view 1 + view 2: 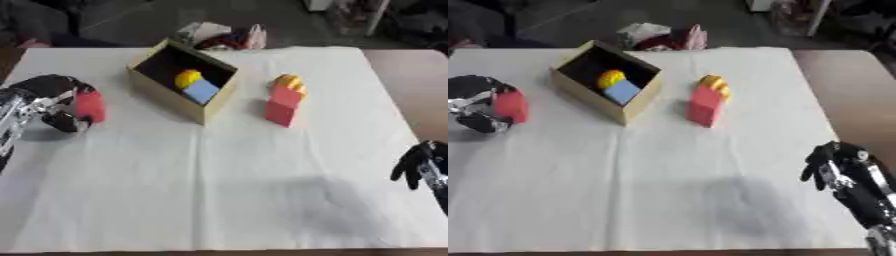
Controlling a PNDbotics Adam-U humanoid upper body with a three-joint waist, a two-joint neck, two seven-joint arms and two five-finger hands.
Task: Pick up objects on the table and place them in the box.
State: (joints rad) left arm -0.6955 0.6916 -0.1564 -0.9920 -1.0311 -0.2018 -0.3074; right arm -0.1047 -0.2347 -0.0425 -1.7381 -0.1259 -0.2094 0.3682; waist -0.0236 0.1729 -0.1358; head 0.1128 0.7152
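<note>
At mid-left the left hand (61, 102) curls round a red block (90, 106); the right hand (837, 162) hangs relaxed at lower right, holding nothing, far from the cardboard box (166, 95).

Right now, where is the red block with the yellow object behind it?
The red block with the yellow object behind it stands on the white cloth, just right of the open cardboard box, near the table's far middle, apart from both hands.

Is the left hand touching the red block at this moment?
Touching. In the left eye view the left hand has its fingers curled around the red block, with no gap visible.
</note>
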